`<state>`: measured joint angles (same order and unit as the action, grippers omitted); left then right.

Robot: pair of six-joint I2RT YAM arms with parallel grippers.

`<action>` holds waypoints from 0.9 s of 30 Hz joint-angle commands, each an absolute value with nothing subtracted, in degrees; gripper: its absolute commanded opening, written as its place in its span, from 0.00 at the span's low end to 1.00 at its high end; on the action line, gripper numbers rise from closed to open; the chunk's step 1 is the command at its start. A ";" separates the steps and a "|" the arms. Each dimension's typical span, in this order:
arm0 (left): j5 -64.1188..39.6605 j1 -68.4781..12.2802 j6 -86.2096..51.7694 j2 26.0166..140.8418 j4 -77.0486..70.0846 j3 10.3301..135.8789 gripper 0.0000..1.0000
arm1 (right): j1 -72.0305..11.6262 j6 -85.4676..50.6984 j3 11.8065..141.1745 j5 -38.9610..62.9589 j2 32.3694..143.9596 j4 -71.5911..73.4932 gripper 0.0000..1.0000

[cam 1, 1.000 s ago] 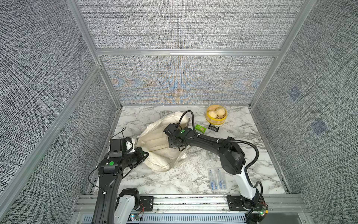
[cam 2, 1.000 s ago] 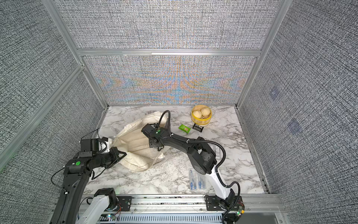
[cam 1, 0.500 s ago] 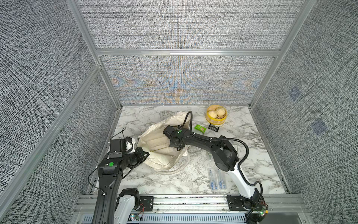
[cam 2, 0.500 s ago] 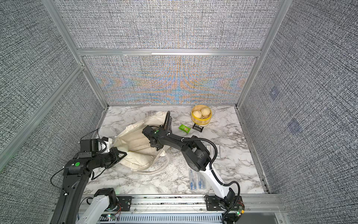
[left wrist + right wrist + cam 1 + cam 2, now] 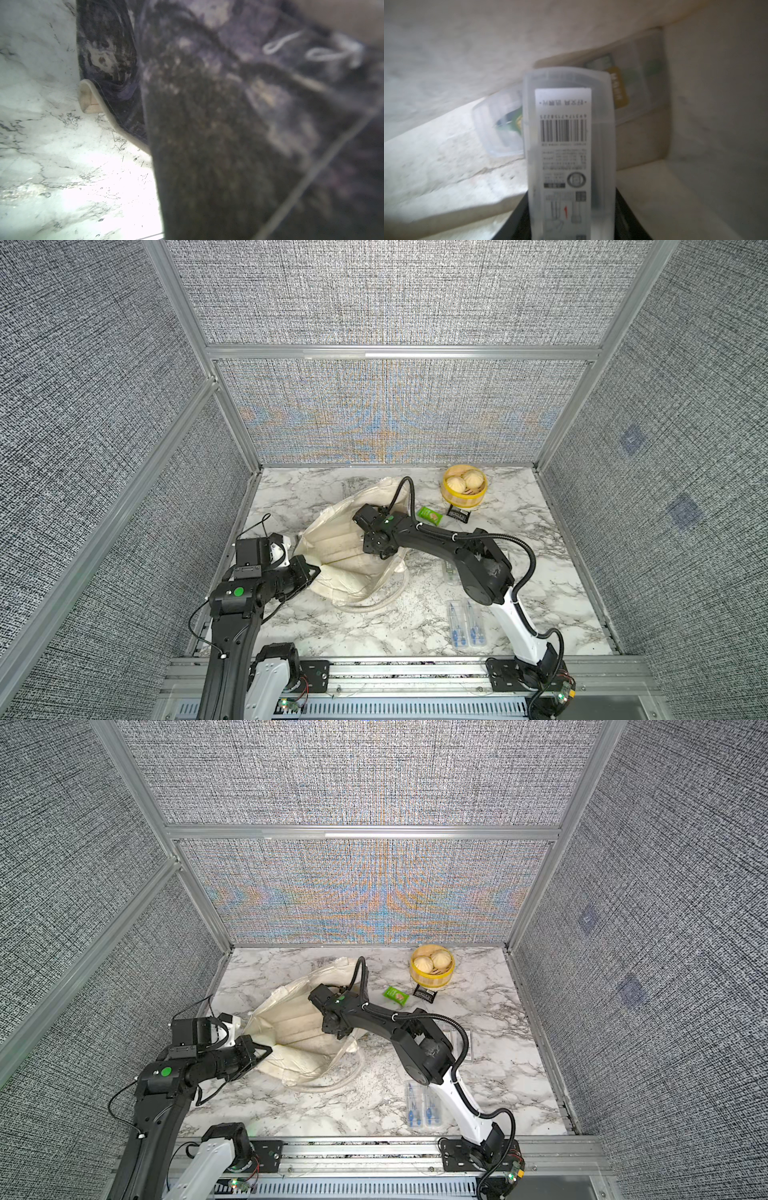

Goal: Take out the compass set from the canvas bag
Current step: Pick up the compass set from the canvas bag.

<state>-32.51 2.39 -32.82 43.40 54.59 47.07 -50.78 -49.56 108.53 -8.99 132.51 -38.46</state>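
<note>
The cream canvas bag [image 5: 340, 539] [image 5: 291, 1023] lies on its side on the marble table, mouth facing right. My left gripper [image 5: 311, 570] [image 5: 264, 1050] is shut on the bag's left edge. In the left wrist view the bag's dark printed panel [image 5: 228, 104] covers the jaws. My right gripper [image 5: 374, 549] reaches into the bag's mouth. In the right wrist view the compass set [image 5: 566, 145], a clear plastic case with a barcode label, sits between my right gripper's [image 5: 572, 207] black fingers, which press against both of its sides.
One more clear case [image 5: 500, 128] [image 5: 633, 87] with green contents lies deeper in the bag. Clear cases with blue parts [image 5: 465, 624] rest on the table at front right. A yellow steamer basket [image 5: 463, 491], green packet [image 5: 430, 515] and black packet [image 5: 458, 515] sit at back right.
My right gripper's jaws have narrowed around the clear case inside the bag, and the right arm's elbow has shifted a little. A bag handle now lies looped in front. The left arm has stayed put.
</note>
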 commanded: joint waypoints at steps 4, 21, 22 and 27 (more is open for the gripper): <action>-32.61 2.42 -31.93 43.94 53.88 47.81 0.00 | -50.71 -42.20 111.15 -5.54 131.11 -38.92 0.31; -32.79 2.38 -32.43 45.44 52.12 47.72 0.00 | -54.83 -25.32 115.66 3.42 118.87 -47.63 0.29; -32.70 2.38 -32.43 45.52 52.12 47.72 0.00 | -55.13 -24.66 116.88 4.23 118.39 -48.40 0.29; -31.99 2.37 -32.27 45.95 52.64 48.08 0.00 | -58.00 -21.55 121.09 9.19 112.95 -53.41 0.29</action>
<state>-32.32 2.39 -32.91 45.69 53.47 47.48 -56.88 -24.53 119.96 5.19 115.61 -49.19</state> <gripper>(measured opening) 0.079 0.460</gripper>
